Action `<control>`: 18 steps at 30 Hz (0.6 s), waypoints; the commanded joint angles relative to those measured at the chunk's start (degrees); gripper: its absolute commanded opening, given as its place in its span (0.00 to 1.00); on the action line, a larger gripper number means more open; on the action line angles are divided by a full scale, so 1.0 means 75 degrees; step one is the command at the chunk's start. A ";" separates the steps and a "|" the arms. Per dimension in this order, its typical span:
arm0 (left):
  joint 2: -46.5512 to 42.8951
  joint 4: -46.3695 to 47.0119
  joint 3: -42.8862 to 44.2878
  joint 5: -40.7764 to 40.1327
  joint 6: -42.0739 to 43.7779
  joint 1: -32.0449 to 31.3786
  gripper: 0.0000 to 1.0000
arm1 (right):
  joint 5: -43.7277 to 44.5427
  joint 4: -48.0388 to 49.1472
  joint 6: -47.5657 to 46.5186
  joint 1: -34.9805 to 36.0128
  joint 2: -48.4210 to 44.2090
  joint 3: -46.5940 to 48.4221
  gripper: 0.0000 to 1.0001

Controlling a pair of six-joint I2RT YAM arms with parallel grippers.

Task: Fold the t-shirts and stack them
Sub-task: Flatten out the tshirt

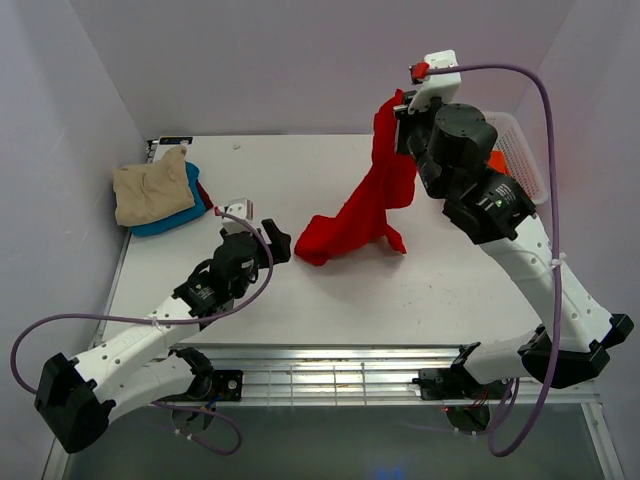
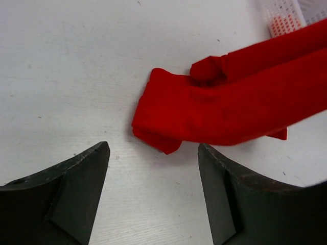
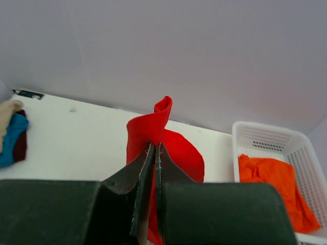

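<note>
Looking over the near edge of the table [image 1: 400,300], I see bare white surface between both arms. My left gripper [image 2: 153,150] hovers low, jaws spread wide and holding nothing, just short of the bright red t-shirt [image 1: 352,222], whose lower end lies bunched mid-table. Its upper end hangs from my right gripper [image 3: 155,149], which is pinched tight on it and raised beside the white basket [image 3: 260,133] that holds the orange t-shirt [image 3: 273,181]. Far left, the tan t-shirt [image 1: 150,190] tops the teal t-shirt [image 1: 190,215].

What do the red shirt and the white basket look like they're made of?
The red shirt looks like soft matte cloth, maybe knit cotton: it hangs limp and creases in loose folds. The basket looks like stiff white plastic, slightly glossy, with moulded lattice walls full of small holes.
</note>
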 commanded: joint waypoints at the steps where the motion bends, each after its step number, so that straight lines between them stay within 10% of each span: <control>1: 0.0321 0.0835 -0.0247 0.1199 -0.0133 -0.0005 0.79 | -0.1113 0.0576 0.0366 0.0001 0.0138 0.0946 0.08; 7: 0.1329 0.2874 -0.0506 0.2306 -0.0369 -0.0823 0.81 | -0.1888 0.0588 0.0496 0.0001 0.0817 0.2669 0.08; 18: 0.3581 0.3965 0.1147 0.0139 0.0218 -0.3098 0.91 | -0.1724 0.0576 0.0508 0.0001 0.0923 0.2003 0.08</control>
